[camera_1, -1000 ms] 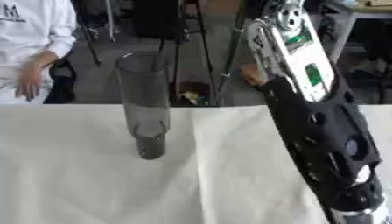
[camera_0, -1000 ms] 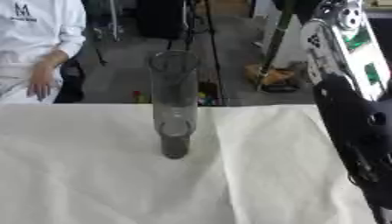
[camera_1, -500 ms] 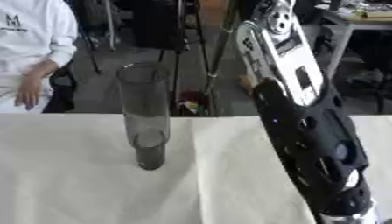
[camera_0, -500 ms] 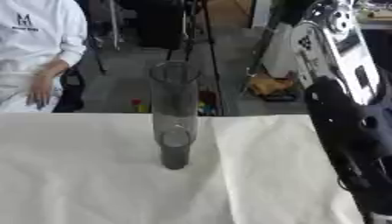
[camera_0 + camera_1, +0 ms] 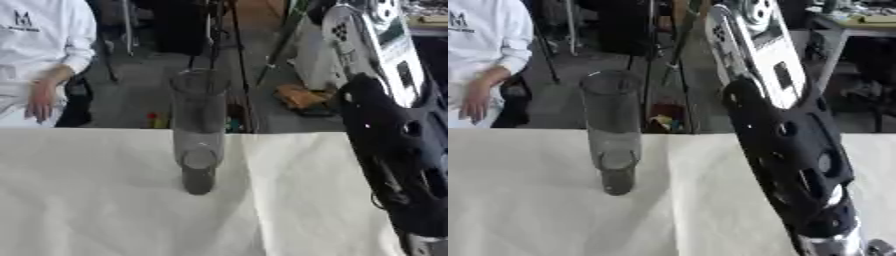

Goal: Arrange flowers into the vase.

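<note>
Vase [image 5: 198,131]: tall, clear glass cylinder, upright on the white cloth [image 5: 96,200] that covers the table; stands left of centre, towards the far edge of the cloth; rim open at the top; dark base, with a shadow running down the cloth from it; nothing can be made out inside it; a green flower stem shows at the top of both views, beside the right arm. A soft crease runs down the cloth just right of the vase. Right arm [image 5: 794,150]: black casing with a silver and white upper section, comes down from the upper right and fills the right side, well apart from the vase; it leaves the picture at the bottom; its hand does not show, so finger state cannot be told; left hand shows in neither view.
</note>
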